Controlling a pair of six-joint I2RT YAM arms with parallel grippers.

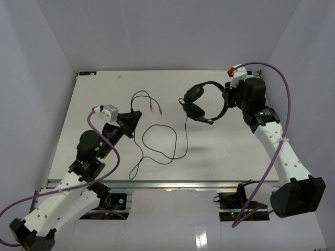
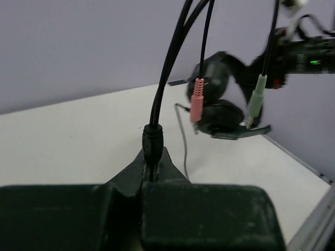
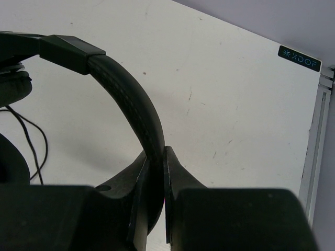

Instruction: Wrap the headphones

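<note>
The black headphones (image 1: 201, 102) hang in the air at the back right, earcups to the left, headband arching right. My right gripper (image 1: 229, 95) is shut on the headband (image 3: 133, 112). The thin black cord (image 1: 162, 144) drops from an earcup and loops loosely over the table. My left gripper (image 1: 137, 114) is shut on the cord near its splitter (image 2: 152, 142). Past it the cord arcs up and ends in a pink plug (image 2: 197, 99) and a green plug (image 2: 256, 98), which dangle; they also show in the top view (image 1: 155, 109). The headphones show blurred behind them (image 2: 222, 102).
The white table (image 1: 94, 89) has a metal front rail (image 1: 172, 184) and plain walls around it. Thick purple arm cables (image 1: 285, 89) arc over both arms. The table's right edge with a small label (image 3: 298, 58) shows in the right wrist view.
</note>
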